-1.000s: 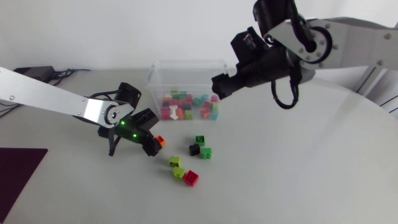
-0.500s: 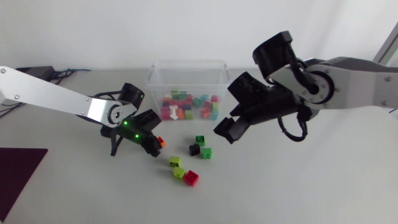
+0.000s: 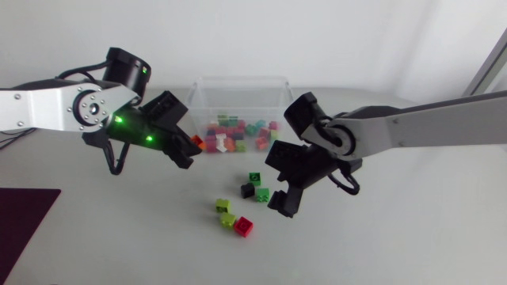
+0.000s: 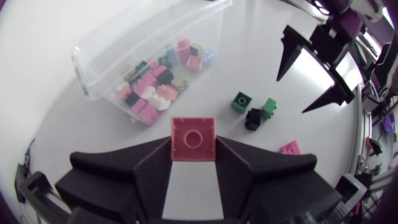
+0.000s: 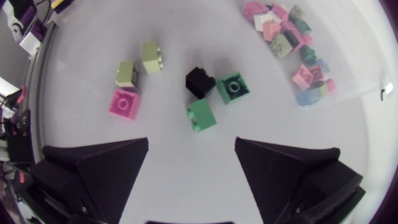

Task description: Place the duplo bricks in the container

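My left gripper (image 3: 188,147) is shut on an orange-red brick (image 3: 199,142) (image 4: 193,138) and holds it in the air just left of the clear container (image 3: 238,81) (image 4: 93,68), which holds several mixed bricks. My right gripper (image 3: 280,182) (image 5: 191,155) hovers open over the loose bricks, with nothing between its fingers. Below it lie a black brick (image 5: 199,81) (image 3: 247,190), two green bricks (image 5: 231,87) (image 5: 201,114), two lime bricks (image 5: 151,57) (image 5: 126,73) and a red brick (image 3: 244,226) (image 5: 124,103). In the left wrist view my right gripper (image 4: 311,78) shows ahead, fingers spread.
A dark mat (image 3: 24,218) lies at the table's front left corner. The container's stored bricks (image 5: 286,37) sit ahead and to one side of my right gripper.
My left gripper shut on the orange-red brick, lifted it off the table and carried it toward the container. My right arm swung down from above the container to over the loose bricks.
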Controlling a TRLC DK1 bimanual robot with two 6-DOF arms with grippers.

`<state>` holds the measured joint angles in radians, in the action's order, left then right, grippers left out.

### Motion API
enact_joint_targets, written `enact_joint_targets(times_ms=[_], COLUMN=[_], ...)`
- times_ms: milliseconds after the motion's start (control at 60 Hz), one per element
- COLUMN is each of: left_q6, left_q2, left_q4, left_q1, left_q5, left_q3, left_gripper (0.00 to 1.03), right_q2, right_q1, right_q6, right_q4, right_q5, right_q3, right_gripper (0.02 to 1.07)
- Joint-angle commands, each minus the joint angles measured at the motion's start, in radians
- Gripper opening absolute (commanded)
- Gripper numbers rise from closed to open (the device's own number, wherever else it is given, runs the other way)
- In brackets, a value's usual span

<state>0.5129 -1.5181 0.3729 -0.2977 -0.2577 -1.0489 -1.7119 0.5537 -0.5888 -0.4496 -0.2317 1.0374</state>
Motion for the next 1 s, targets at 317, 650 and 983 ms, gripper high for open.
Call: enact_joint_targets(times_ms=[317,650,983], left_q6=[-0.129,-0.212,-0.248], left_q2=[0.061,-0.019,-0.119], left_q4=[-0.025,-0.147,-0.187], left_q1=[0.012,0.032,0.026], left_q5=[-0.034,-0.041,-0.035], left_q3=[-0.161,-0.230,-0.316], left_gripper=[0.30,0.30,0.31], right_q2=[-0.196,-0.302,-0.342], right_q1=[0.009,0.034,0.032], right_q6=[-0.105,-0.118,-0.120], right_q4=[-0.060,-0.107,-0.135], right_q5=[0.003,0.003,-0.001], right_q3=[0.148,0.248,0.285], right_gripper=[0.99,0.84,0.30])
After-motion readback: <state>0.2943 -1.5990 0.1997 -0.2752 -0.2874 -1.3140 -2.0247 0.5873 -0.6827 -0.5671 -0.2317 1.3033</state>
